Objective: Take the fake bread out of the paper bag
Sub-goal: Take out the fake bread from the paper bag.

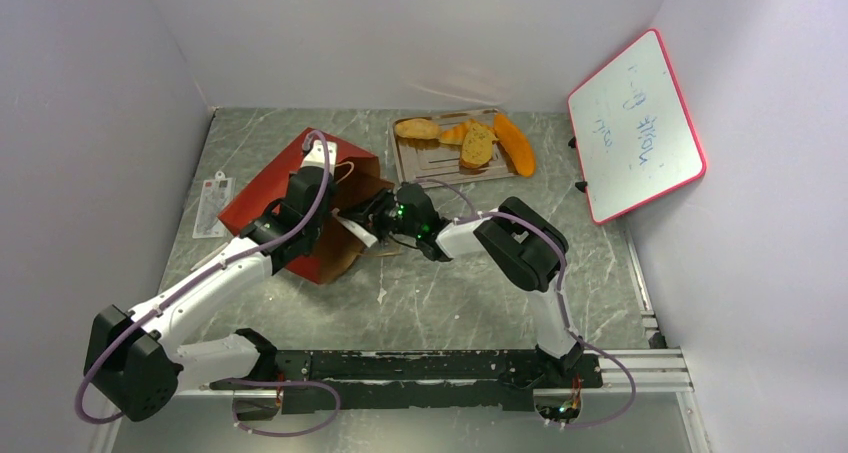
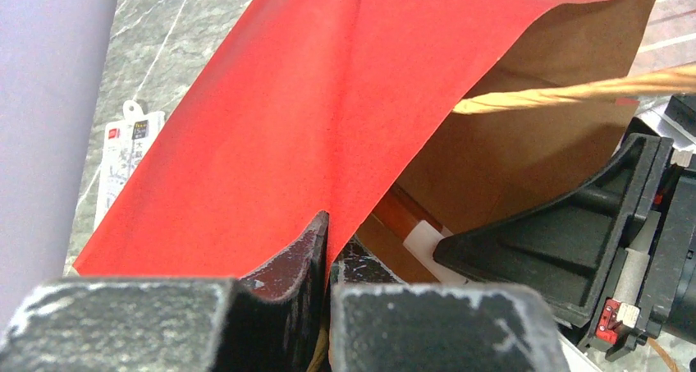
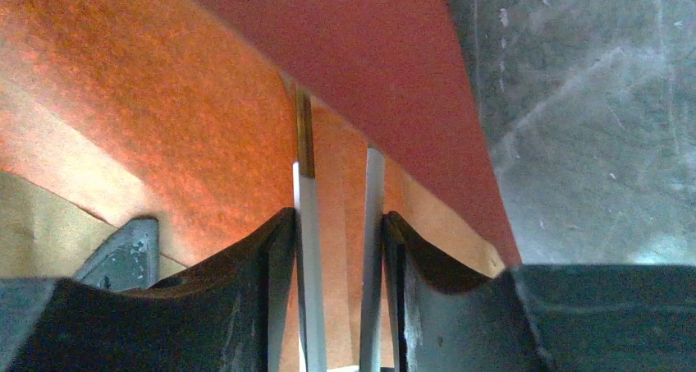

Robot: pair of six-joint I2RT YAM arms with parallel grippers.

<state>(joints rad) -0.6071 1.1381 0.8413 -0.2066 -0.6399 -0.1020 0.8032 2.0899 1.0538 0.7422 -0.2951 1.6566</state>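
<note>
Bag (image 1: 262, 191), red outside and kraft-brown inside, lies on its side.

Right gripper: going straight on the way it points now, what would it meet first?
Probably the inner wall of the paper bag: the right gripper sits at its mouth, pointing inside, and its wrist view shows paper ahead and a long white-and-brown thing between the fingers. Depth is unclear.

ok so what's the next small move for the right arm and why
Probably close the right end effector on the long white-and-brown thing between its fingers: the bag isn't empty yet, though four bread pieces already lie on or beside the tray.
</note>
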